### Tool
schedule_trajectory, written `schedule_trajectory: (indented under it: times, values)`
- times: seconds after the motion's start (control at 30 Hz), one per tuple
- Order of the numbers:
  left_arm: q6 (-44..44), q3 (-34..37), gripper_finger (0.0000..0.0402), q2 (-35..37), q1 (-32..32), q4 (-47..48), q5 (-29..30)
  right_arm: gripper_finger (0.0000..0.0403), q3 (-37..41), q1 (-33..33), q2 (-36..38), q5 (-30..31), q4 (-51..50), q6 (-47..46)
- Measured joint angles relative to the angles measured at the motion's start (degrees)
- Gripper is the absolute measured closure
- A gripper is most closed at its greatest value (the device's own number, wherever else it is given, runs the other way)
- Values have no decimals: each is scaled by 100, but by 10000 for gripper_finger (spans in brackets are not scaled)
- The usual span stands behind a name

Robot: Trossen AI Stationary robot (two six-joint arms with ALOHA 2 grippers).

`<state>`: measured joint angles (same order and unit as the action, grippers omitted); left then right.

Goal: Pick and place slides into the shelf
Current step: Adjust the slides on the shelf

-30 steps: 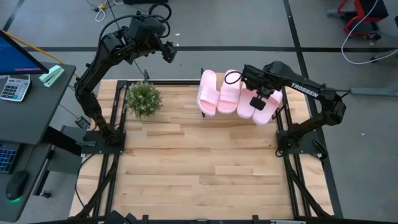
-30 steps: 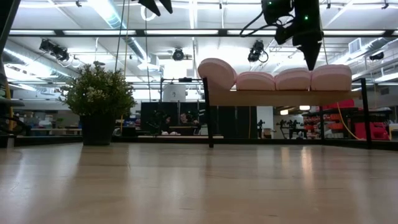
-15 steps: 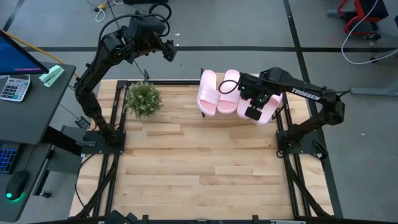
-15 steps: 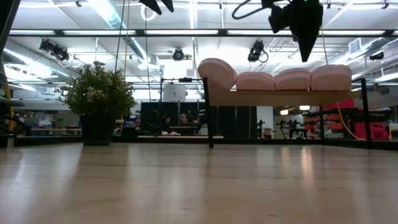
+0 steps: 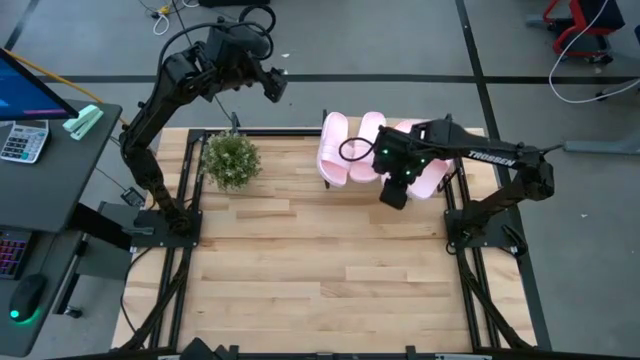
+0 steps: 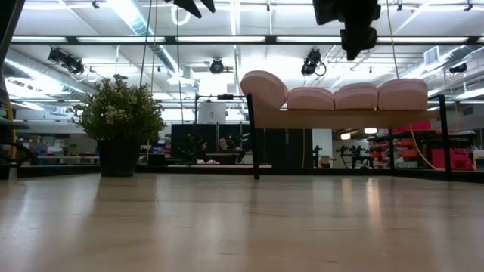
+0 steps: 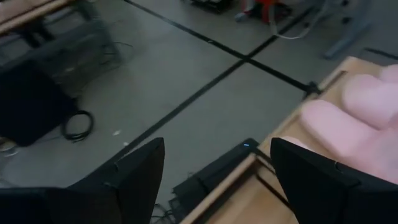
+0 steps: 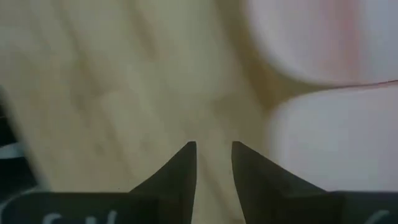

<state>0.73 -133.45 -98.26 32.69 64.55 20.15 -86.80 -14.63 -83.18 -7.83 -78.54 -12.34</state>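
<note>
Several pale pink slides (image 6: 355, 94) lie side by side on the shelf (image 6: 340, 119) at the table's far right. The leftmost one (image 5: 333, 148) sits higher and tilted at the shelf's left end. My right gripper (image 5: 395, 188) hangs just in front of the shelf's near edge. It points down at the tabletop, slightly open, with only wood showing between its fingers (image 8: 213, 155). My left gripper (image 5: 272, 85) waits high beyond the table's far edge, wide open (image 7: 217, 174) and holding nothing.
A small potted plant (image 5: 230, 158) stands at the table's far left. The near half of the plank tabletop (image 5: 330, 270) is bare wood. A grey desk with a calculator (image 5: 22, 140) stands off the table's left side.
My right gripper has moved from above the right-hand slides toward the table's left and near edges, off the shelf. It has tipped to point more steeply down. The slides have stayed as they were on the shelf.
</note>
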Motion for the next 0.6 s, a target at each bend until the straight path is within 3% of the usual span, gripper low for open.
schedule_trajectory:
  times: [0.17,0.37,0.6]
  values:
    - [-1,0,104,0,-5,2,-208,294,-2,212,2,-832,201,-179]
    - [8,0,104,0,-11,66,-256,277,-2,531,2,-851,447,-103]
    - [167,0,104,0,-15,542,-799,221,-2,751,2,-770,495,-16]
